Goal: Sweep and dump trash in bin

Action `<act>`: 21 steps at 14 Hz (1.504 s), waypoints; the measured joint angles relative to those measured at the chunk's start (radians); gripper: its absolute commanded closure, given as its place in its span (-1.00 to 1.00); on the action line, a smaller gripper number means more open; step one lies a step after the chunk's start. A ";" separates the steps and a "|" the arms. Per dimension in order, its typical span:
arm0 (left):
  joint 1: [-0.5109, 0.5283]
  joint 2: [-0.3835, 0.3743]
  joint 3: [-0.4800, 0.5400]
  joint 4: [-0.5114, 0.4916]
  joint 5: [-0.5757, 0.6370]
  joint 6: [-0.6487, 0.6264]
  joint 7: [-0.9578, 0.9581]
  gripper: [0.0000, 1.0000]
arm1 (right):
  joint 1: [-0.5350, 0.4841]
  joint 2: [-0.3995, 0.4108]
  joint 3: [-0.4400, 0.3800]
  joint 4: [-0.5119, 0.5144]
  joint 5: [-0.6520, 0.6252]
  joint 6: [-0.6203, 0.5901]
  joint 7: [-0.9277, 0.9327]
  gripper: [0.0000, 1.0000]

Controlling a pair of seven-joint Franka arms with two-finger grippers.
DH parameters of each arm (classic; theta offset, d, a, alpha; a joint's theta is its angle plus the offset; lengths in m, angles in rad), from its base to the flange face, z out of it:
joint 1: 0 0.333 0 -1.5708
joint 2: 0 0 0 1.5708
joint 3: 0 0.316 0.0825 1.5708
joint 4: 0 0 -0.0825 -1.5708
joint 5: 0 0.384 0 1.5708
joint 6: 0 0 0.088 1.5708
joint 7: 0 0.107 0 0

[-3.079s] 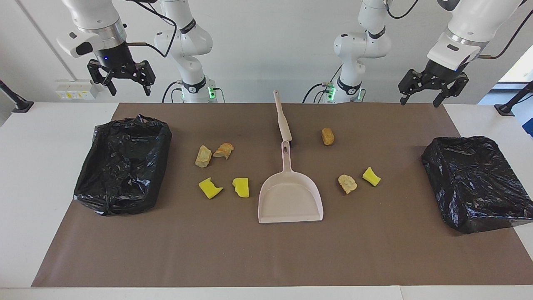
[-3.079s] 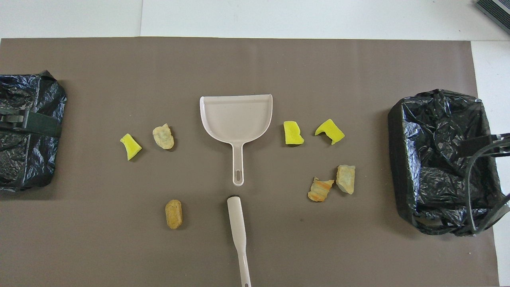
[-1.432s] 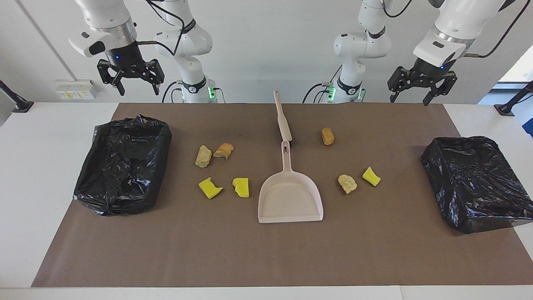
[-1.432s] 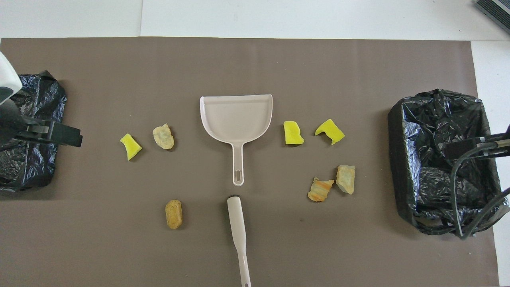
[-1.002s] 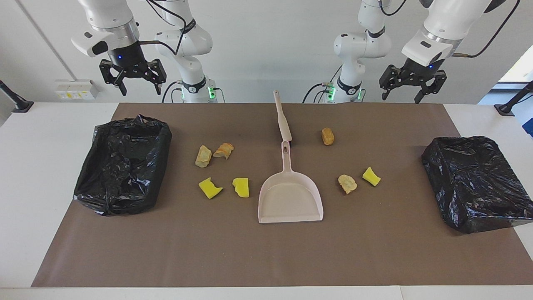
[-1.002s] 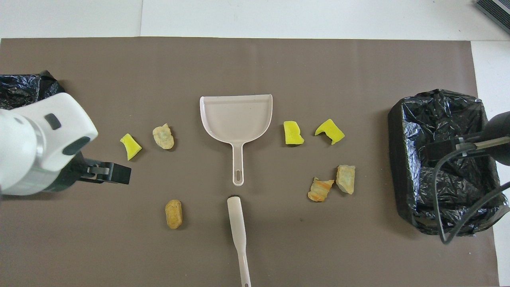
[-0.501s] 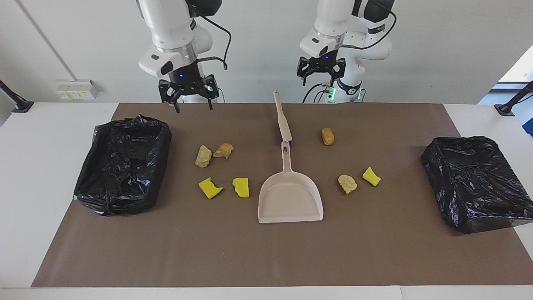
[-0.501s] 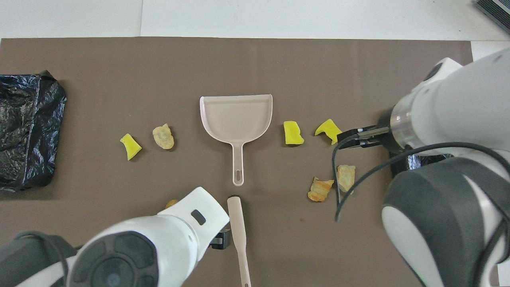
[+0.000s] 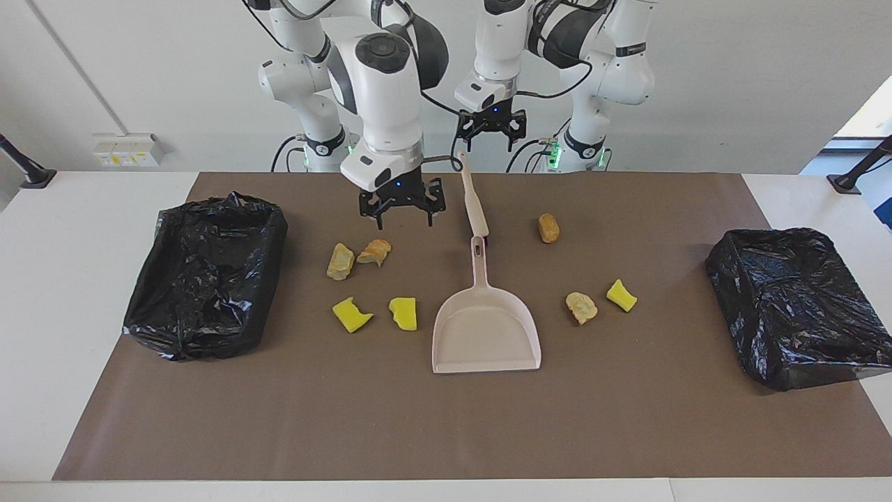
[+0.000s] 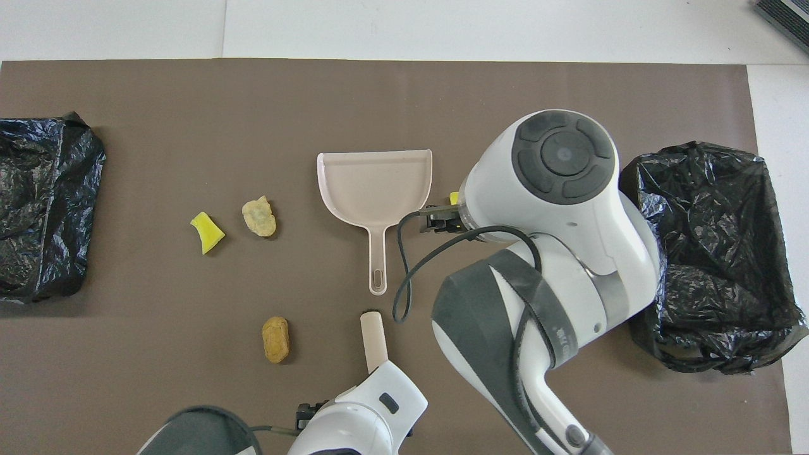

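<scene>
— What changed?
— Both arms swung in toward top centre: left gripper (image 9: pixel 490 141), spread, above the brush (image 9: pixel 474 203) handle; right gripper (image 9: pixel 403 215), spread, beside it.
— Trash (image 9: pixel 403 313)?
— Unswept, scattered around the dustpan (image 9: pixel 486 335) mid-frame.

A robotics lab or test room, plain and staged rather than lived in. Two white robot arms (image 9: pixel 380 77) with grey joints and small green lights at their bases are bolted at one edge of a long white surface (image 9: pixel 70 293). Loose black cables (image 9: pixel 557 77) loop along the arms. A flat sheet of brown paper (image 9: pixel 446 432) covers most of the surface like a work mat. The wall (image 9: pixel 732 77) is bare and white, with a strip of wall sockets (image 9: pixel 125 150) low down toward the right arm's end. Black camera or lamp stands (image 9: pixel 24 171) are clamped at both ends of the surface. Daylight comes in from one side.
</scene>
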 measured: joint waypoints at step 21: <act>-0.126 0.059 0.002 -0.176 -0.001 0.226 -0.110 -1.00 | 0.157 0.179 0.003 0.026 0.011 0.168 0.222 -1.00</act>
